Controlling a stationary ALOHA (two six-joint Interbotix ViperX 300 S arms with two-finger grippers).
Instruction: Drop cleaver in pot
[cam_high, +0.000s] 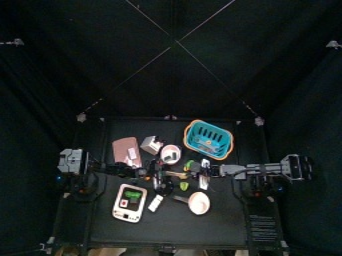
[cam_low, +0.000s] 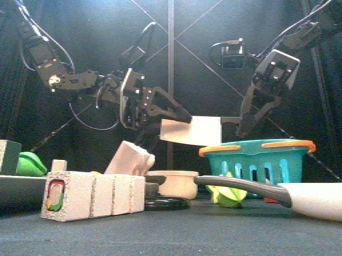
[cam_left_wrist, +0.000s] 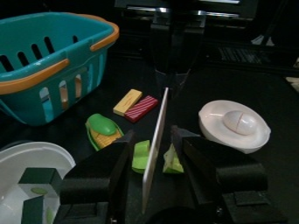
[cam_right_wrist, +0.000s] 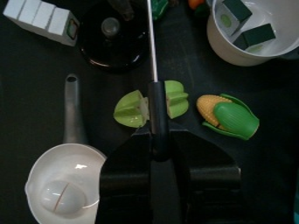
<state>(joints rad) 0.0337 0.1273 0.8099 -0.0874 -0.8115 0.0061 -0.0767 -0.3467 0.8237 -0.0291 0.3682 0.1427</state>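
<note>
A toy cleaver (cam_low: 191, 130) with a pale blade hangs in the air above the middle of the table, passing between two robot arms. The right gripper (cam_right_wrist: 152, 131) pinches it, with the thin blade running straight out from its closed jaws. The left gripper (cam_left_wrist: 156, 162) has its jaws spread wide on either side of the same blade and seems clear of it. The step in hand looks like a handover to the right arm. The next move would call for the left arm to back away, and for the right arm to carry the blade over the pot (cam_right_wrist: 111, 44) before letting go. The black table (cam_right_wrist: 35, 105) is crowded. Nearest the front sit a white pan (cam_right_wrist: 65, 179) with a grey handle and a pale segmented block (cam_low: 87, 193) on the left. Just beyond, under the blade, lie a halved green vegetable (cam_right_wrist: 152, 103) and a green and yellow piece (cam_right_wrist: 225, 116). Farther back on the right stands a teal basket (cam_low: 261, 160) with an orange rim. Black curtains close the pen behind
</note>
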